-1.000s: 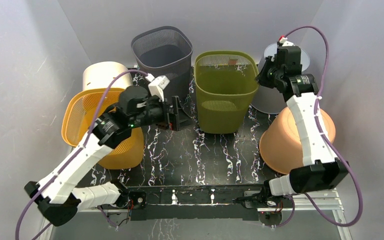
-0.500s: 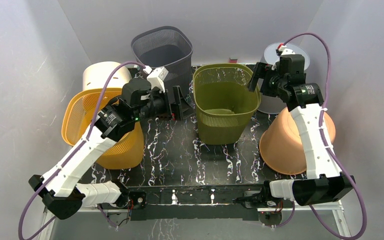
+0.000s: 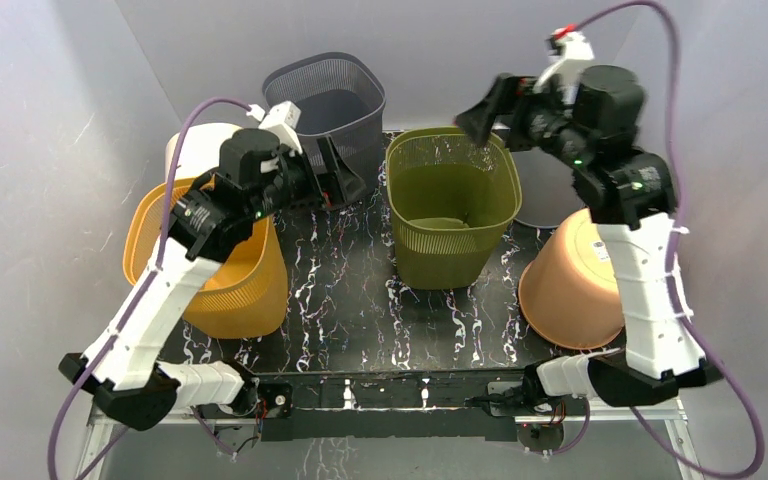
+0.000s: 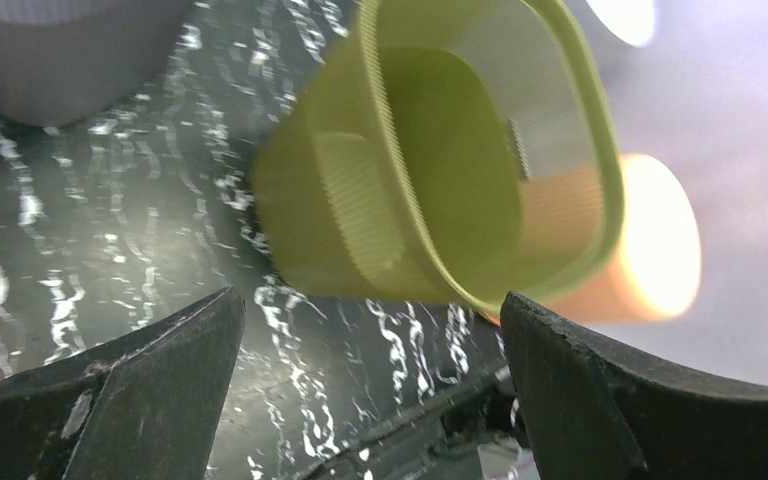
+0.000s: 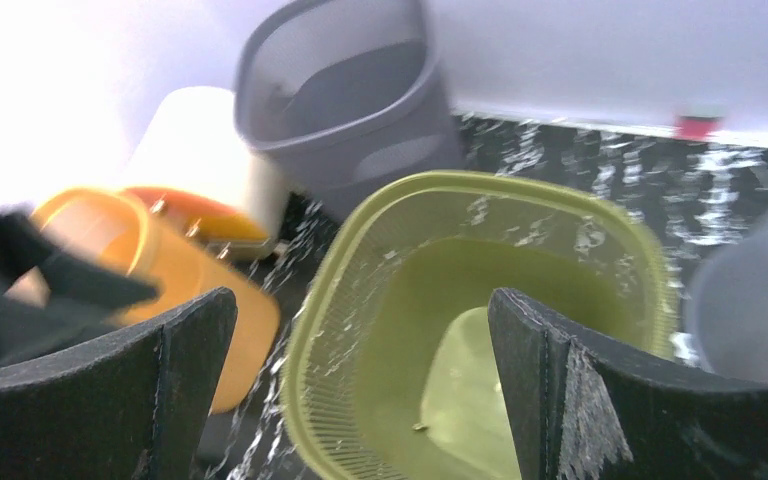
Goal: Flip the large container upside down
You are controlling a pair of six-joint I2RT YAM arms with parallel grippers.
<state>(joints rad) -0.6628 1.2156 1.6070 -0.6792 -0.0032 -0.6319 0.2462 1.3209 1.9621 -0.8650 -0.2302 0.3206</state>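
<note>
- The left gripper [image 3: 343, 183] has its jaws spread wide with nothing between them. It hangs in the air just off the upper left side of the green basket [image 3: 445, 255] and does not touch it.
- The right gripper [image 3: 485, 112] also has its jaws released and empty. It is raised above the far right corner of the green basket's rim, clear of the mesh.
- The green basket, the large container, stands upright on the marbled black table [image 3: 360, 300]. Its open mouth faces up, and the rim is unobstructed all the way round.
- The grey mesh basket [image 3: 325, 100] stands just beyond the green basket's far left corner. The two do not touch.
- The orange basket [image 3: 225, 290] leans well to the left of the green basket. A wide strip of bare tabletop lies between them.
- The white cylindrical bin [image 3: 195, 150] sits behind the orange basket, further left of the green basket.
- The peach tub [image 3: 570, 290] lies mouth down to the right of the green basket. Only a narrow gap separates its lower rim from the basket wall.
- A grey bin [image 5: 750, 300] stands at the green basket's far right, largely hidden behind the right arm in the top view.
- In front of the green basket, bare tabletop runs to the near rail.
</note>
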